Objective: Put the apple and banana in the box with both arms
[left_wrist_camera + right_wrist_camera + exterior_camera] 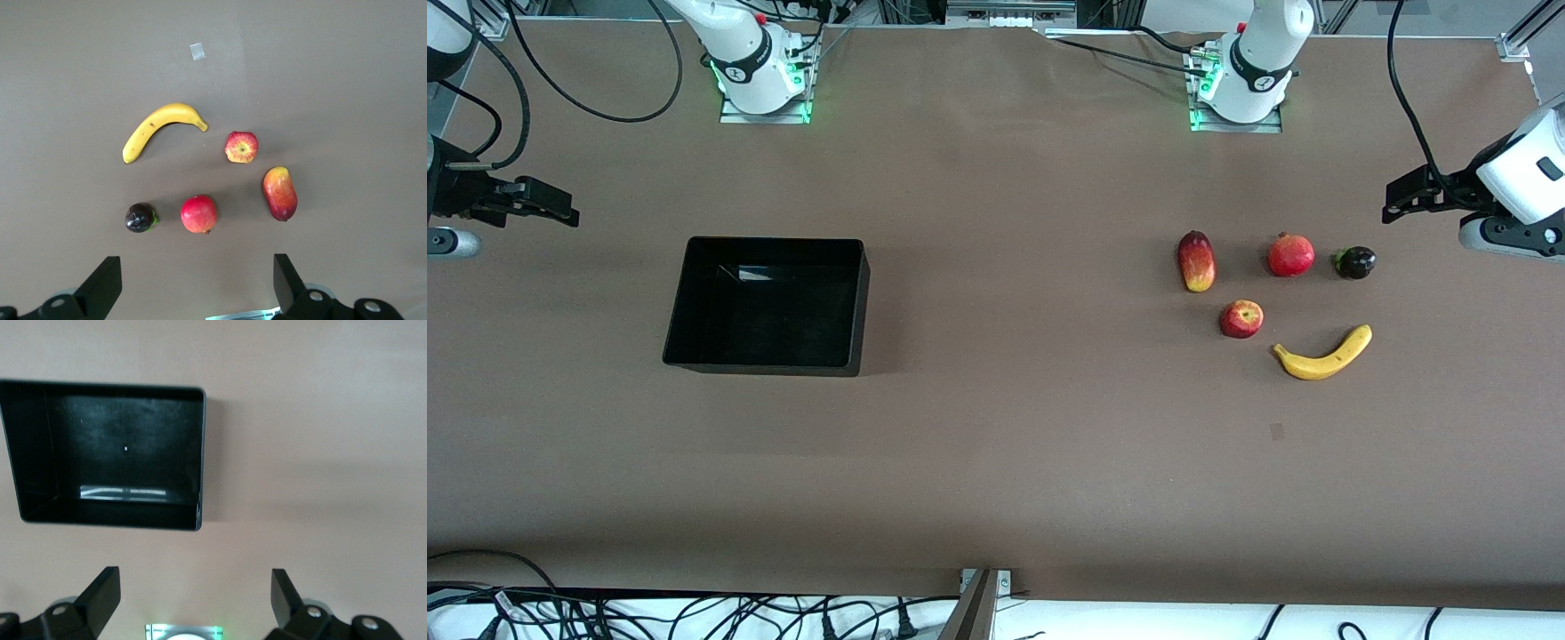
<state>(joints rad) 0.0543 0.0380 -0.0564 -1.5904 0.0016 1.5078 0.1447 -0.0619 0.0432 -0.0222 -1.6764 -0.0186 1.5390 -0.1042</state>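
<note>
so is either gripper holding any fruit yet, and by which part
Nothing is held. The left gripper hangs open over the table near the fruits; the right gripper hangs open near the box. The apple and banana lie untouched.

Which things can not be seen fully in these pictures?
- Right gripper: front view, its arm is cut by the edge.
- Left gripper: same, at the other edge.
- Box: right wrist view, one corner is cut by the edge.
</note>
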